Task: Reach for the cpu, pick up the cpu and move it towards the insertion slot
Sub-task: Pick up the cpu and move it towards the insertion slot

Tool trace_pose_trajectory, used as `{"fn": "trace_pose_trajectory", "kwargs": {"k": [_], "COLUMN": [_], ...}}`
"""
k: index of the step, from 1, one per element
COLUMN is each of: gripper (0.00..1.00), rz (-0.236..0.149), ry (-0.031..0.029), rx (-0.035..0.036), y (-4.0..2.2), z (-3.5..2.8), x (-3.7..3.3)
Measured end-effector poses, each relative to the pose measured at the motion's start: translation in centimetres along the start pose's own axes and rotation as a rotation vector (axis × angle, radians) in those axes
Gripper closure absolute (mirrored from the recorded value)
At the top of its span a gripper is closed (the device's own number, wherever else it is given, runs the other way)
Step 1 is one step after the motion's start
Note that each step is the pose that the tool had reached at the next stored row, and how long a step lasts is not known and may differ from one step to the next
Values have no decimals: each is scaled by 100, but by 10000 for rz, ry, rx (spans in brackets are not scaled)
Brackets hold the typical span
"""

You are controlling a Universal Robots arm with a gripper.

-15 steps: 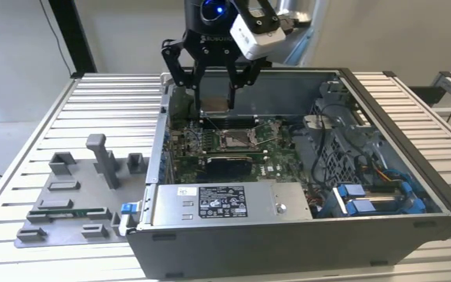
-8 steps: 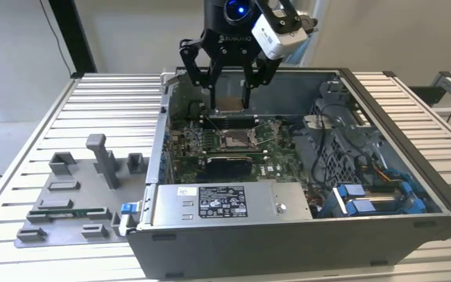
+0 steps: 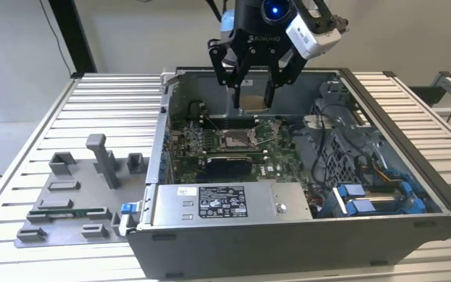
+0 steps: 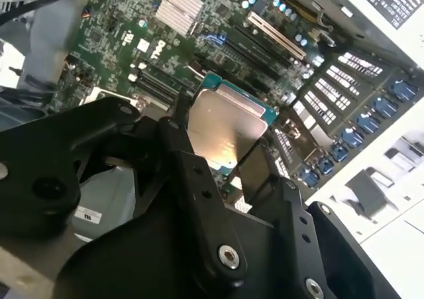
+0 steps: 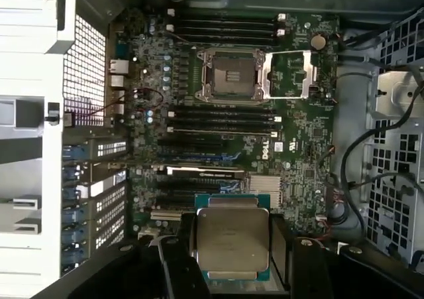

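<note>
Silver cpu (image 5: 232,239) aloft, insertion slot (image 5: 229,76) uncovered

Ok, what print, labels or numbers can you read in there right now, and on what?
Black-and-white label on the silver power-supply box: lines of print, too small to read.
White logo on the green motherboard: a maker's mark; the fine print around it is too small to read.
Silver-grey square cpu gripped by the black gripper: no print legible on its top.
</note>
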State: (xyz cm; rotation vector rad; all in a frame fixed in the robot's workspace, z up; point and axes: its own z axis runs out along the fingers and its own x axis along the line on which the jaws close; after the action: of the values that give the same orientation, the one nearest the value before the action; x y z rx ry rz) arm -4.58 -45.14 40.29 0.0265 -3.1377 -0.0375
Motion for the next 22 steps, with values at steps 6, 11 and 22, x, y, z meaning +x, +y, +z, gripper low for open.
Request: {"fn": "trace_pose_trajectory", "kwargs": {"k": [6, 11, 22], "gripper": [100, 100, 100], "rz": [1, 20, 253], "ry": [0, -1, -6], "rx": [0, 0, 0], "y": [1, 21, 148], "z": [0, 2, 9], "x": [-2, -3, 12]}}
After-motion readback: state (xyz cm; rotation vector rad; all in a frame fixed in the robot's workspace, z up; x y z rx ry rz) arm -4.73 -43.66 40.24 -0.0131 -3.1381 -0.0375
